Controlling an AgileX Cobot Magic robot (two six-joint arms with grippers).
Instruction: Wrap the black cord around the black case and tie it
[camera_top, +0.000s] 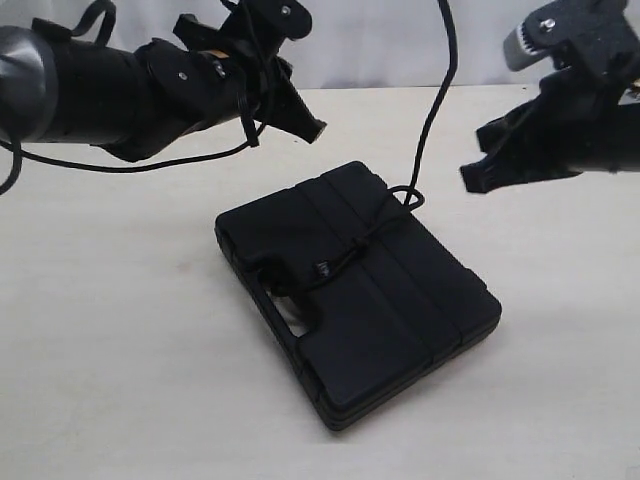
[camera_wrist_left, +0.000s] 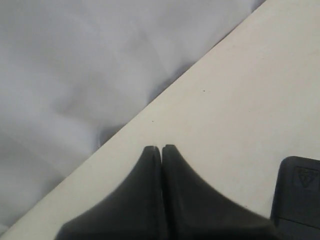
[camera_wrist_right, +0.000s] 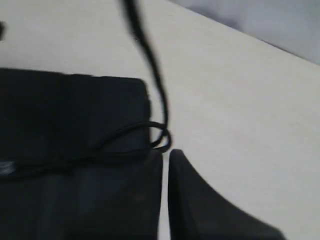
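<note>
Across the case (camera_top: 380, 310): thin limp cord (camera_wrist_right: 156, 77), light.
Best pinched just above the case; left gripper (camera_wrist_left: 161, 149), right gripper (camera_top: 478, 182) closed, empty.

The left arm (camera_top: 90, 90) is stretched in from the left edge of the worktop (camera_top: 100, 350), and the left claw (camera_top: 312, 128) is held above it, fingers pressed together with nothing between them. The right arm (camera_top: 590, 90) is extended from the right edge, and the right claw (camera_top: 478, 180) is likewise closed and held aloft.
</note>
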